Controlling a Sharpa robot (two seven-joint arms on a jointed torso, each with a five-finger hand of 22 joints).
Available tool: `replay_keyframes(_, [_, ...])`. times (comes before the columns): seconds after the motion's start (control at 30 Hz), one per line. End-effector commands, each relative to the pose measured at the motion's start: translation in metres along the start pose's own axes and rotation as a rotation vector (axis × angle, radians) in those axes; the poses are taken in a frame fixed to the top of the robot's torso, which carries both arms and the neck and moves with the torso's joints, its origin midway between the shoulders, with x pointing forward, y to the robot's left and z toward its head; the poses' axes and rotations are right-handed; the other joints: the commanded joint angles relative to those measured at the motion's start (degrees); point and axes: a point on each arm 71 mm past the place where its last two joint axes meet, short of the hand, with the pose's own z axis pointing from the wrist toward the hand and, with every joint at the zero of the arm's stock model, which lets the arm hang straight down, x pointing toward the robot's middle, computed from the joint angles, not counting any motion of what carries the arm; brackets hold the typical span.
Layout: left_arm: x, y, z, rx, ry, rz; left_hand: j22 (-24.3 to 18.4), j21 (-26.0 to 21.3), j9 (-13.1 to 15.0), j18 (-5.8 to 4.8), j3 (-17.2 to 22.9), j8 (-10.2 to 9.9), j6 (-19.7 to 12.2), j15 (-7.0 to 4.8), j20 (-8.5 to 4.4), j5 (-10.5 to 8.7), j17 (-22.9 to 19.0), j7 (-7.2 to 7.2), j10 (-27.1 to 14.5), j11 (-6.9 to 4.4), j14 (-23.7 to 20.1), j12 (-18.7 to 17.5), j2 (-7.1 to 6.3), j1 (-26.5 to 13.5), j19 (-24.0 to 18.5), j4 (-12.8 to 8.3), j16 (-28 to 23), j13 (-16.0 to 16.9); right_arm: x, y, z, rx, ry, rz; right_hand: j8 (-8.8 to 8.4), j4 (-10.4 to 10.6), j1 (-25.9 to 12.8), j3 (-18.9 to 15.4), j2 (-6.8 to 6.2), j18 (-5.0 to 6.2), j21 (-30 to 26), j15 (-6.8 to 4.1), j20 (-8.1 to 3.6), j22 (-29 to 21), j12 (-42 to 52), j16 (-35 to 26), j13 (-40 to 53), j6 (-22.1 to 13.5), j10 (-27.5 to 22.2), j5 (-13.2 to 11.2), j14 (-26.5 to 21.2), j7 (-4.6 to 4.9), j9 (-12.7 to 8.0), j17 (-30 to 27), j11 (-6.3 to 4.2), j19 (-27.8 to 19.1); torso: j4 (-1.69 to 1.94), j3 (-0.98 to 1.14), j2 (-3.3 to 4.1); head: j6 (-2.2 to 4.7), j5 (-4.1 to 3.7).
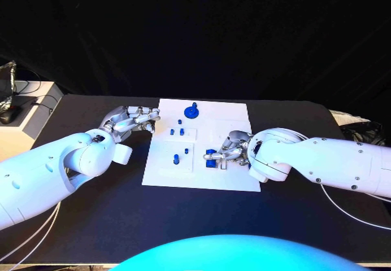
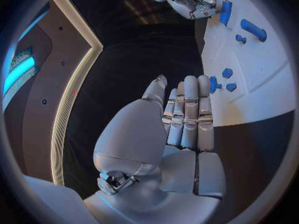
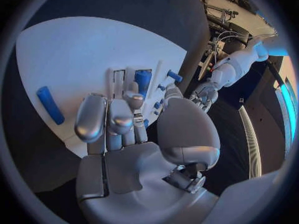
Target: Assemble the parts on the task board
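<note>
One white rectangular task board (image 1: 163,172), about six small blue plastic parts (image 1: 192,112), two silver many-fingered hands (image 1: 134,119).

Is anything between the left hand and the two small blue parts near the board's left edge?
Nothing visible. The left hand hangs by the task board's left edge, and only bare white board separates it from those blue parts.

From my head camera, my silver right hand (image 1: 230,149) covers part of the blue block-shaped piece (image 1: 213,160) near the middle of the white rectangular task board, so I can't tell whether the fingers grip it. The small blue pegs (image 1: 177,131) are tiny, but I can make out their shapes from my left wrist camera.
</note>
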Motion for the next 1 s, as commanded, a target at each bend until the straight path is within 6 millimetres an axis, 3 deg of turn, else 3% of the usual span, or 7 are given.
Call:
replay_keyframes(0.03, [0.002, 0.0, 0.0, 0.005, 0.017, -0.006, 0.1, -0.33, 0.04, 0.81, 0.24, 0.23, -0.35, 0.34, 0.22, -0.16, -0.05, 0.01, -0.41, 0.17, -0.15, 0.23, -0.04, -0.41, 0.26, -0.03, -0.32, -0.08, -0.002, 0.001, -0.001, -0.047, -0.019, 0.003, 0.98, -5.24, 1.43, -1.37, 3.6, -0.81, 0.19, 0.02, -0.04, 7.78, 0.16, 0.06, -0.01, 0.09, 0.08, 0.79, 0.07, -0.21, 0.71, 0.14, -0.46, -0.02, 0.05, 0.03, 0.0, 0.11, 0.07])
replay_keyframes(0.13, [0.002, 0.0, 0.0, 0.006, 0.016, -0.006, 0.1, -0.33, 0.04, 0.81, 0.24, 0.23, -0.35, 0.34, 0.22, -0.16, -0.05, 0.01, -0.41, 0.17, -0.15, 0.23, -0.04, -0.41, 0.26, -0.03, -0.32, -0.08, -0.005, -0.002, -0.004, -0.079, -0.036, 0.027, 1.85, -9.26, 4.17, 1.28, 4.72, -0.87, 0.62, -0.08, -0.14, 7.88, 0.92, 0.21, 0.37, 0.09, 0.37, -0.62, 0.04, -0.4, 1.39, 0.29, -0.49, 0.08, 0.0, 0.02, 0.02, 0.09, 0.07])
replay_keyframes(0.37, [0.002, 0.0, 0.0, 0.013, 0.012, -0.006, 0.19, -0.56, 0.05, 0.83, 0.22, 0.27, -0.37, 0.35, 0.24, -0.15, -0.07, 0.01, -0.45, 0.17, -0.15, 0.25, -0.03, -0.33, 0.34, -0.04, -0.34, -0.08, -0.017, -0.012, -0.014, -0.152, -0.074, 0.101, 2.63, -15.28, 7.74, 3.4, 6.52, -1.01, 1.57, -0.32, -0.32, 8.08, 3.23, 0.76, 1.63, 0.26, 1.18, 1.71, 0.1, -0.76, 2.2, 0.75, -0.82, 0.25, -0.1, 0.06, -0.07, 0.16, 0.06])
replay_keyframes(0.53, [0.002, 0.0, 0.0, 0.021, 0.009, -0.006, 0.21, -0.58, 0.05, 0.82, 0.25, 0.3, -0.31, 0.32, 0.23, -0.13, -0.07, -0.02, -0.37, 0.13, -0.16, 0.3, -0.03, -0.25, 0.34, -0.1, -0.35, -0.07, -0.026, -0.026, -0.022, -0.164, -0.084, 0.119, 2.7, -18.12, 10.38, 5.32, 7.86, -1.11, 1.83, -0.48, -0.48, 8.11, 4.31, 1.0, 2.3, 0.22, 1.51, 0.88, 0.08, -1.11, 2.37, 1.05, -1.06, 0.21, -0.16, 0.05, -0.05, 0.45, -0.4])
replay_keyframes(0.67, [0.002, 0.0, 0.0, 0.026, 0.01, -0.007, 0.21, -0.58, 0.05, 0.82, 0.25, 0.3, -0.31, 0.32, 0.23, -0.13, -0.07, -0.02, -0.37, 0.13, -0.16, 0.3, -0.03, -0.25, 0.34, -0.1, -0.35, -0.07, -0.033, -0.04, -0.025, -0.134, -0.091, 0.108, 0.96, -18.74, 10.15, 6.14, 8.05, -1.12, 1.72, -0.25, -0.44, 8.07, 4.12, 0.92, 2.35, -1.02, 1.35, 3.1, 0.05, -0.31, 1.06, 0.98, -0.66, 0.1, -0.15, 0.05, -0.08, 0.45, -0.73])
replay_keyframes(0.73, [0.003, 0.0, -0.001, 0.028, 0.01, -0.008, 0.25, -0.61, 0.05, 0.81, 0.22, 0.33, -0.24, 0.31, 0.23, -0.15, -0.07, -0.06, -0.28, 0.1, -0.18, 0.34, -0.03, -0.32, 0.34, -0.08, -0.36, -0.07, -0.037, -0.049, -0.026, -0.107, -0.094, 0.098, -2.32, -19.1, 9.27, 6.7, 7.93, -0.93, 1.88, 0.14, 0.02, 8.1, 4.07, 0.95, 2.49, 0.13, 1.35, 3.24, 0.03, 0.32, -2.76, 1.0, -0.18, 0.13, -0.12, 0.03, -0.09, 0.34, -0.96])
replay_keyframes(1.0, [0.004, 0.003, -0.003, 0.026, 0.013, -0.011, 0.25, -0.61, 0.05, 0.81, 0.22, 0.33, -0.24, 0.31, 0.23, -0.15, -0.07, -0.06, -0.28, 0.1, -0.18, 0.34, -0.03, -0.32, 0.34, -0.08, -0.36, -0.07, -0.05, -0.082, -0.031, 0.003, -0.093, 0.012, -2.62, -19.38, 7.87, 8.38, 8.36, -0.77, 2.98, 0.47, 0.42, 8.3, 4.11, 1.61, 3.08, 0.89, 1.98, 5.91, 0.06, 1.09, -14.94, 1.86, 0.16, 0.22, -0.17, 0.09, -0.03, 0.34, -1.54])
